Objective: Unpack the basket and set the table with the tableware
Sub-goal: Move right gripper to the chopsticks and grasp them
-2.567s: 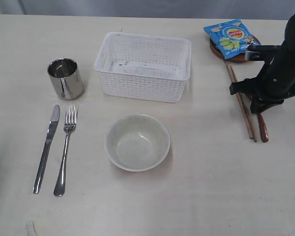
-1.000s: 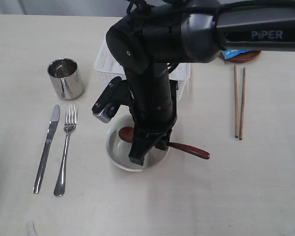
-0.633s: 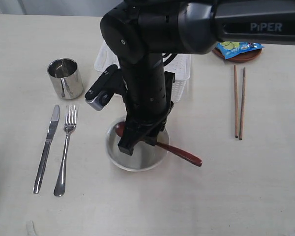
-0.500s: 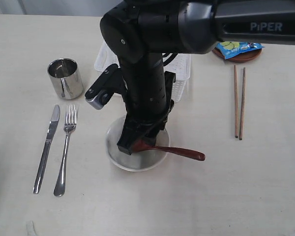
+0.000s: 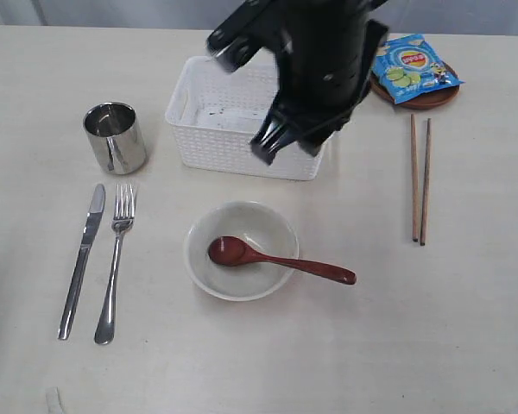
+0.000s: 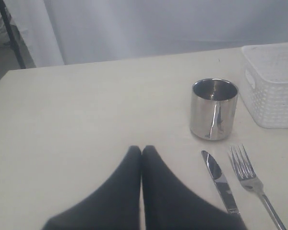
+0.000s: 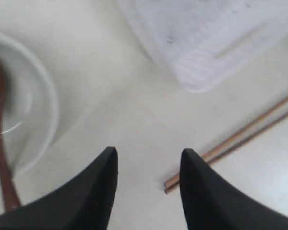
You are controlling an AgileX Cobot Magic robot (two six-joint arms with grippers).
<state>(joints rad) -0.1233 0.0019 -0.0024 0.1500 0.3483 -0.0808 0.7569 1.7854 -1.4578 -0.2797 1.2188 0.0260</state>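
Note:
The white basket point(image 5: 209, 121) stands at the back middle of the table point(image 5: 397, 345). In front of it the off-white bowl point(image 5: 216, 289) holds the dark red spoon point(image 5: 281, 262), whose handle sticks out over the rim to the right. My right gripper point(image 5: 287, 145) hangs open and empty above the basket's front right corner. The steel cup point(image 5: 115, 138), knife point(image 5: 80, 260) and fork point(image 5: 116, 259) lie at the left. Two wooden chopsticks point(image 5: 420, 179) lie at the right. My left gripper point(image 6: 142, 148) is shut with nothing in it, well away from the cup point(image 6: 214, 109).
A blue snack packet point(image 5: 410, 67) lies on a small brown plate point(image 5: 427, 97) at the back right. The right arm's dark body covers part of the basket's right side.
My right gripper let go of the spoon, which now rests in the bowl, and the arm rose and pulled back toward the basket.

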